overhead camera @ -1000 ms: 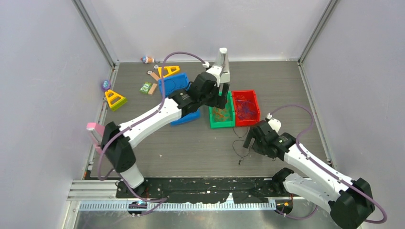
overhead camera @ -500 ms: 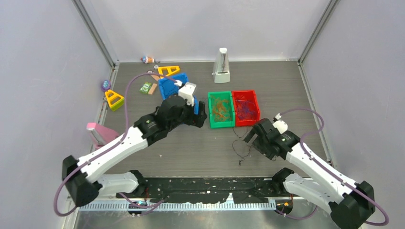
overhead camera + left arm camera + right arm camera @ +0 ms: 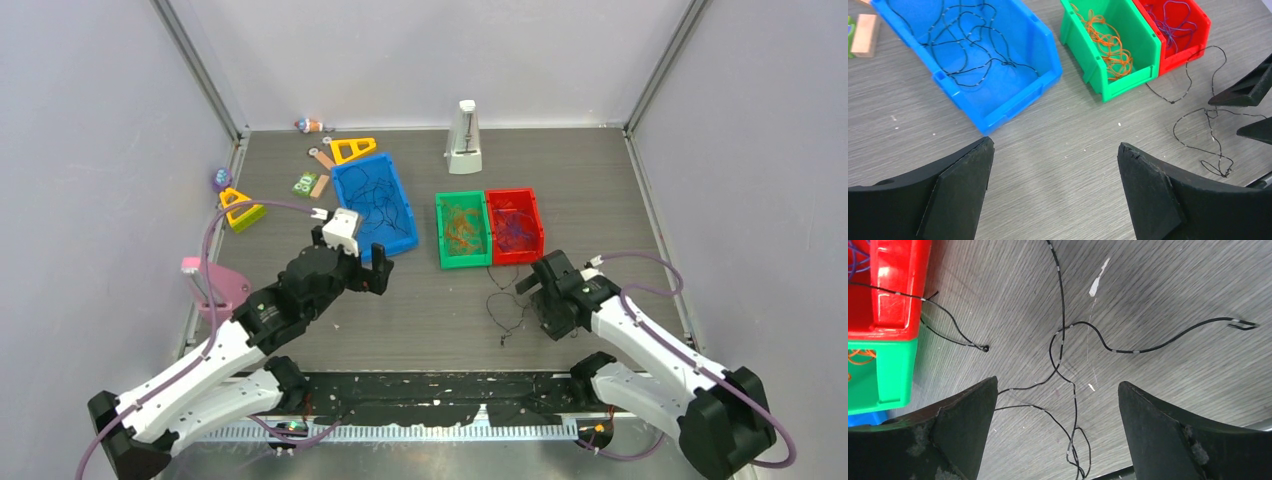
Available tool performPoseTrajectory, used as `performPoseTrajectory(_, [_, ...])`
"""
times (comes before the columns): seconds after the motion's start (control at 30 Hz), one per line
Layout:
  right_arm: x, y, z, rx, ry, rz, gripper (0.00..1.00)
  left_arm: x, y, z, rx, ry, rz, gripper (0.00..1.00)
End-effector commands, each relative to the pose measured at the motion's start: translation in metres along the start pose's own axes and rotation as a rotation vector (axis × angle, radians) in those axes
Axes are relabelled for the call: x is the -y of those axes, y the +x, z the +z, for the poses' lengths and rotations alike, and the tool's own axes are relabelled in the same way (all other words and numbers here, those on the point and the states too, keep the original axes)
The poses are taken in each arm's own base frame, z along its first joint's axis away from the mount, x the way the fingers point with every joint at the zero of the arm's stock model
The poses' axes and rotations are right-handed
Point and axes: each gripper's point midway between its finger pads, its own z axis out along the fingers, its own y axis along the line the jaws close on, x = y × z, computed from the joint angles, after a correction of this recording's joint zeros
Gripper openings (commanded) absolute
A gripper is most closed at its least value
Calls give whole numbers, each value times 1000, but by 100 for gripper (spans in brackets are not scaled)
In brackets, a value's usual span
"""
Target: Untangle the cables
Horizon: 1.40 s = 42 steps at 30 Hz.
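My right gripper point(image 3: 530, 300), wide open and empty, hangs just over the loose black cable point(image 3: 1058, 333) at lower middle, much nearer than my open, empty left gripper point(image 3: 378, 272).

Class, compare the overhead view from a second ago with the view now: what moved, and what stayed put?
The left gripper swung back from above the green bin toward the near left. It now hangs open and empty over the table, in front of the blue bin. Nothing was visibly taken or dropped. The right gripper barely shifted and is still open over the loose black cable. The bins stayed put.
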Motion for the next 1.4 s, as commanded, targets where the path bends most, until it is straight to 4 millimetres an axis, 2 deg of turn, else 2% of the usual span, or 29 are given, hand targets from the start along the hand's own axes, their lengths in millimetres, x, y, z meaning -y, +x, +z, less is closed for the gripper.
performPoseTrajectory(0.0, [-21, 3, 3, -40, -30, 81, 95, -19, -16, -12, 86, -76, 1, 94])
performPoseTrajectory(0.17, [-23, 9, 14, -69, 12, 77, 95, -31, -19, -21, 84, -129, 30, 95])
performPoseTrajectory(0.33, [-22, 22, 29, -120, 43, 91, 95, -35, -24, -27, 98, -141, 26, 96])
performPoseTrajectory(0.57, [-20, 30, 44, -148, 96, 66, 99, -43, -22, -29, 92, -185, 26, 97])
performPoseTrajectory(0.6, [-20, 31, 47, -148, 100, 67, 97, -43, -22, -29, 92, -185, 26, 97])
performPoseTrajectory(0.63, [-21, 31, 48, -146, 97, 69, 87, -43, -22, -28, 93, -184, 25, 97])
performPoseTrajectory(0.67, [-24, 32, 52, -150, 88, 68, 82, -43, -21, -28, 92, -185, 26, 97])
performPoseTrajectory(0.73, [-26, 35, 55, -163, 84, 67, 55, -44, -22, -28, 90, -192, 27, 97])
performPoseTrajectory(0.77, [-27, 36, 56, -175, 80, 60, 31, -45, -21, -28, 85, -200, 29, 97])
performPoseTrajectory(0.83, [-29, 37, 56, -183, 70, 54, 10, -48, -21, -28, 75, -220, 35, 97])
performPoseTrajectory(0.9, [-32, 35, 52, -181, 44, 49, 6, -51, -21, -29, 69, -236, 40, 97])
performPoseTrajectory(1.0, [-40, 33, 44, -183, -19, -6, 5, -50, -20, -29, 66, -228, 38, 97])
performPoseTrajectory(1.13, [-76, 49, 22, -303, -196, -201, 5, -44, -19, -25, 63, -197, 37, 97])
performPoseTrajectory(1.23, [-89, 65, 4, -402, -272, -313, 5, -38, -18, -22, 53, -168, 49, 97])
performPoseTrajectory(1.37, [-106, 71, -17, -397, -398, -367, 5, -33, -17, -18, 31, -151, 57, 97])
